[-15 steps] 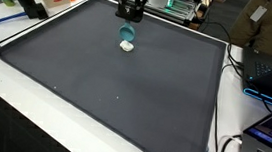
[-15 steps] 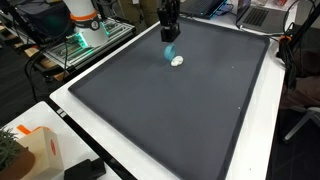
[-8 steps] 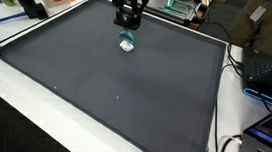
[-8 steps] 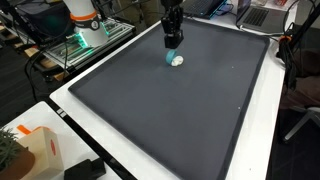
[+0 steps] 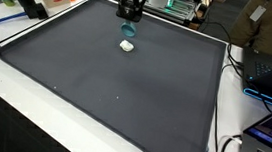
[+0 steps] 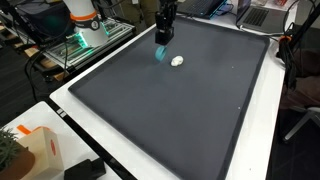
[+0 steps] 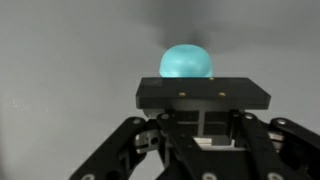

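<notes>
Turquoise cup (image 5: 128, 29), small and rounded, hangs at the tips of the gripper (image 5: 129, 22) near the far edge of the dark mat (image 5: 114, 94). Gripper jaws drawn in on the cup, which shows just beyond the gripper's crossbar in the wrist view (image 7: 187, 62). White lump (image 5: 127, 46) lies on the mat just beside the cup, apart from it, seen in both exterior views (image 6: 178, 61).

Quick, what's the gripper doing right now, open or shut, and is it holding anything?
Gripper: shut, holding the teal object above the dark mat.
</notes>
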Action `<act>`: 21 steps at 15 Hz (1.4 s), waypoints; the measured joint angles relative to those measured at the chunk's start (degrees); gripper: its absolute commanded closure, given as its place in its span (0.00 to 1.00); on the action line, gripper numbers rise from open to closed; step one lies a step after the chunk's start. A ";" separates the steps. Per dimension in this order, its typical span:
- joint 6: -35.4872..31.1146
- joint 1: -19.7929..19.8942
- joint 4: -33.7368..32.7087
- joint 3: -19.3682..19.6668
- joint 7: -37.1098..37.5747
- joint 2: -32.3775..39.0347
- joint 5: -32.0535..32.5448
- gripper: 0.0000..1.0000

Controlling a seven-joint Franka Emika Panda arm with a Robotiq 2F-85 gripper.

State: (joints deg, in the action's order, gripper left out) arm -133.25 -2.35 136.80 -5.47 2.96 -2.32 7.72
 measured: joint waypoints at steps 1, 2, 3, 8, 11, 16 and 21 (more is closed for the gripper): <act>0.28 -0.04 -0.47 0.00 -0.68 -0.71 -0.69 0.78; -0.25 -0.16 -0.75 0.00 -1.44 -1.49 -1.93 0.78; -1.01 -0.31 -0.95 -0.01 -2.17 -2.27 -3.26 0.78; -6.97 -0.93 -0.71 -0.02 -2.98 -3.19 -5.00 0.78; -10.31 -0.89 0.21 0.02 -2.52 -1.89 -3.57 0.78; -10.63 -0.90 -0.01 0.04 -1.97 -0.61 -3.04 0.78; -11.11 -0.88 -0.32 0.08 -1.40 0.83 -1.73 0.78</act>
State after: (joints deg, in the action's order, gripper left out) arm -144.36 -3.24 136.48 -5.39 1.56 -1.50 5.99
